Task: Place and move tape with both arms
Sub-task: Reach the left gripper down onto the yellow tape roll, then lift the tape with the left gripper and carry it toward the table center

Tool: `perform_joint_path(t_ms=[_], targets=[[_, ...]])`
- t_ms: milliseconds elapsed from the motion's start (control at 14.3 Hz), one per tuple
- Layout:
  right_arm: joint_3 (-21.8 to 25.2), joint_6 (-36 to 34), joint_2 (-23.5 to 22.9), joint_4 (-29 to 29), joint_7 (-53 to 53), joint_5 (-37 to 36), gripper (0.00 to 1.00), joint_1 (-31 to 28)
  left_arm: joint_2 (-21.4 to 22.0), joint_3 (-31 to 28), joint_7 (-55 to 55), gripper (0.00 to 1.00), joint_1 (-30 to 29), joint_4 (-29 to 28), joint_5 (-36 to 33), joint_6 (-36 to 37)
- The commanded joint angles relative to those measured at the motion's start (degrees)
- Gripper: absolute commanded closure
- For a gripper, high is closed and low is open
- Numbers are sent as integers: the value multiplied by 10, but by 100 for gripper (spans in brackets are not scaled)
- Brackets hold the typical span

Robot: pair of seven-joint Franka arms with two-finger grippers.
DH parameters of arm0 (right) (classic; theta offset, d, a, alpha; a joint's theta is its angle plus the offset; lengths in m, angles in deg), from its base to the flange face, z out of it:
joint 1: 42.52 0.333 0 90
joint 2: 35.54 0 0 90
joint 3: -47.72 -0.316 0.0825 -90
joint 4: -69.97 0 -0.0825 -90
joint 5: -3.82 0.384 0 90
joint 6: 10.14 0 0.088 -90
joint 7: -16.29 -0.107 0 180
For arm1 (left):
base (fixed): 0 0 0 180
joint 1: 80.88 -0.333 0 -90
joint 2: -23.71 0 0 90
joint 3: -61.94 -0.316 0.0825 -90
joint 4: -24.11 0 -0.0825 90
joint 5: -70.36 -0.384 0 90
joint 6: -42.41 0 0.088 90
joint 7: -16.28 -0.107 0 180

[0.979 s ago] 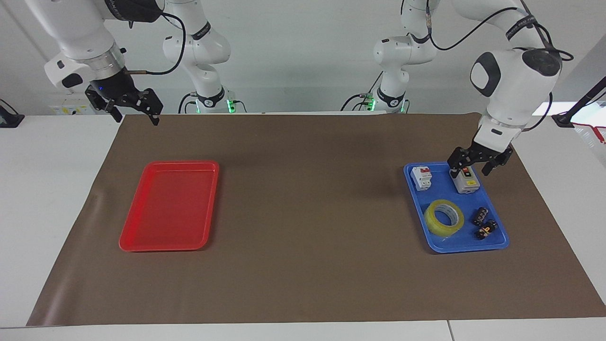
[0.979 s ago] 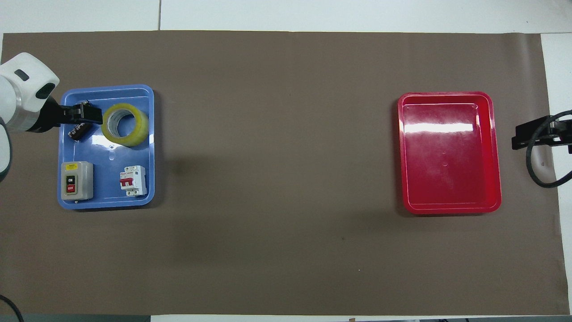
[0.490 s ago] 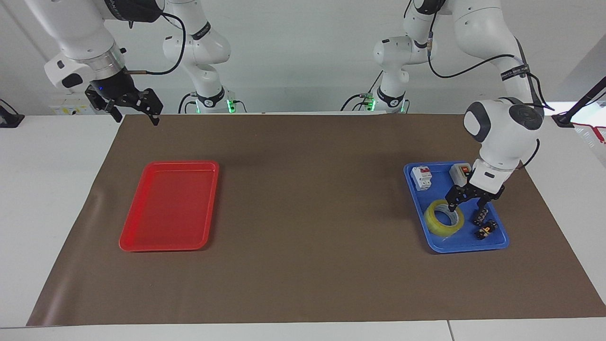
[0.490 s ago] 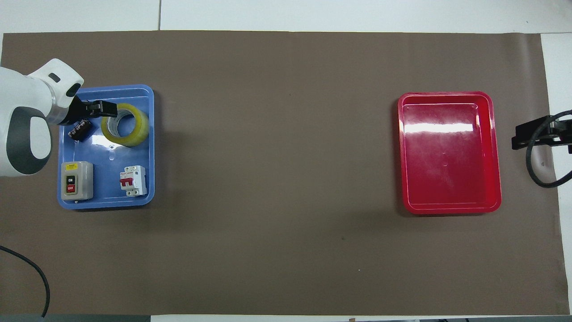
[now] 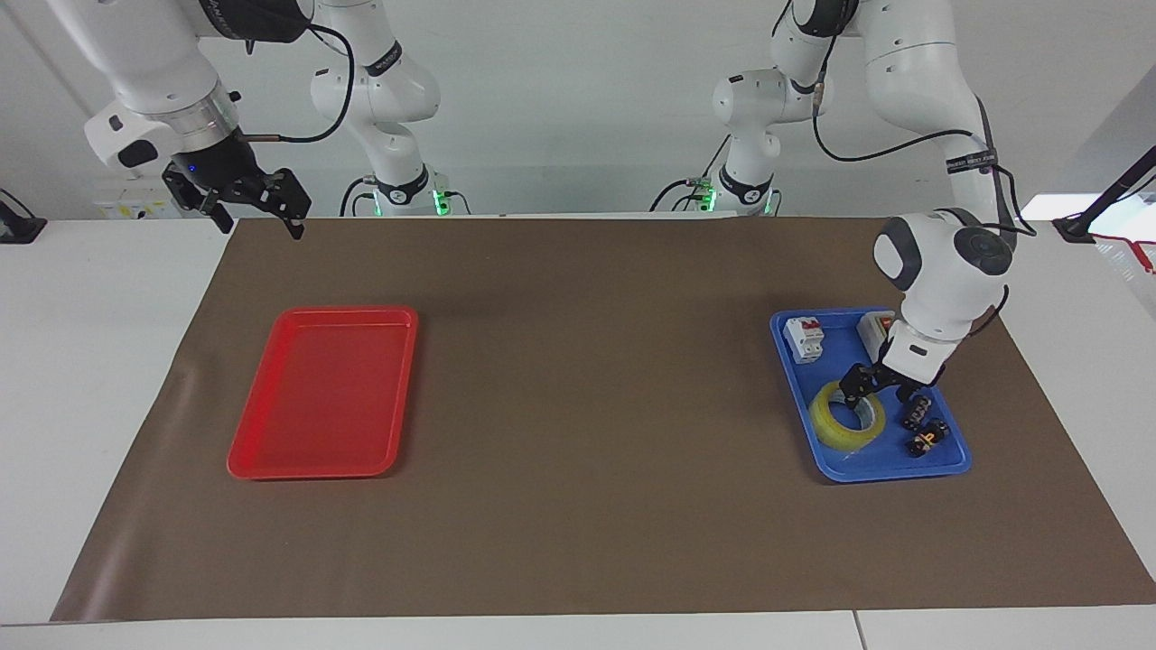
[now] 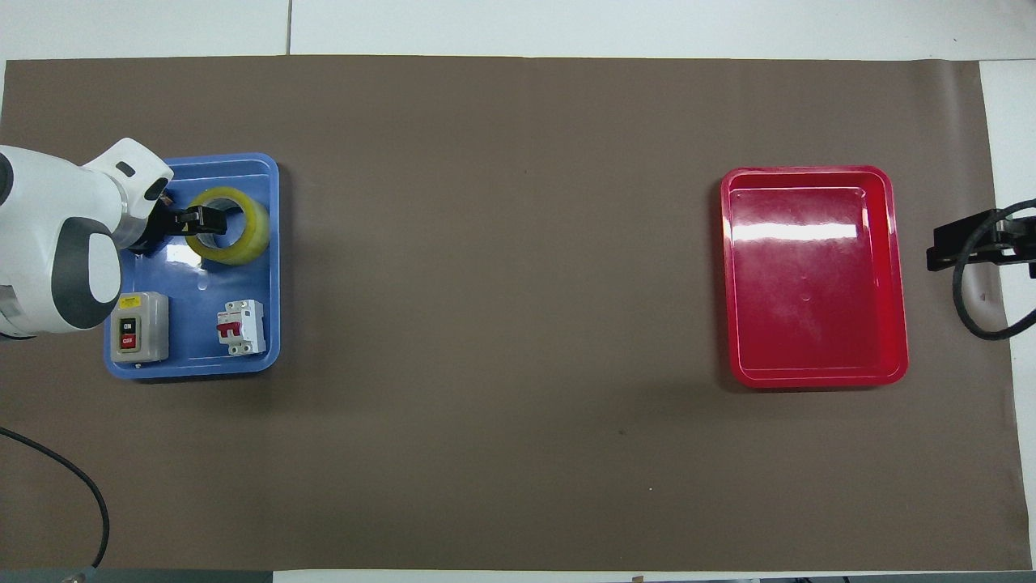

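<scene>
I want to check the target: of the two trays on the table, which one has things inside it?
The blue tray, at the left arm's end of the table. It holds the tape and small electrical parts, while the red tray holds nothing.

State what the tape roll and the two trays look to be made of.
Tape roll: translucent yellow plastic film, glossy, wound on a whitish core, probably cardboard.
Blue tray: likely moulded plastic, smooth, with glare spots in the overhead view.
Red tray: likely the same plastic, glossier, with a bright reflection band.
</scene>
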State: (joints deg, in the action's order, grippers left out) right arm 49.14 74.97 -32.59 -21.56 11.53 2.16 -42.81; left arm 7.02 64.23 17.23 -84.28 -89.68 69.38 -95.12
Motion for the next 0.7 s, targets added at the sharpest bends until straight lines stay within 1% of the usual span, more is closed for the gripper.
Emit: perform_joint_path(t_ms=[0,70,140,210,350,420,490,630], targets=[[-1,-6,-4,7,17,-7,0,-2,-2,0,2,17,-2,-13,10,-24],[-1,-7,-4,7,17,-7,0,-2,-3,0,9,45,-2,-13,10,-27],[-1,-6,-4,7,17,-6,0,-2,-2,0,23,89,-2,-13,10,-26],[-1,-6,-4,7,17,-6,0,-2,-2,0,39,100,-2,-13,10,-26],[-1,-7,-4,7,17,-6,0,-2,6,-3,38,100,-2,-6,10,-18],[-1,-6,-4,7,17,-6,0,-2,22,-4,39,100,-6,-6,10,-3],[-1,-7,-4,7,17,-6,0,-2,39,-4,41,100,-7,-3,10,28],[-1,-6,-4,7,17,-6,0,-2,67,-4,44,100,0,32,10,106]])
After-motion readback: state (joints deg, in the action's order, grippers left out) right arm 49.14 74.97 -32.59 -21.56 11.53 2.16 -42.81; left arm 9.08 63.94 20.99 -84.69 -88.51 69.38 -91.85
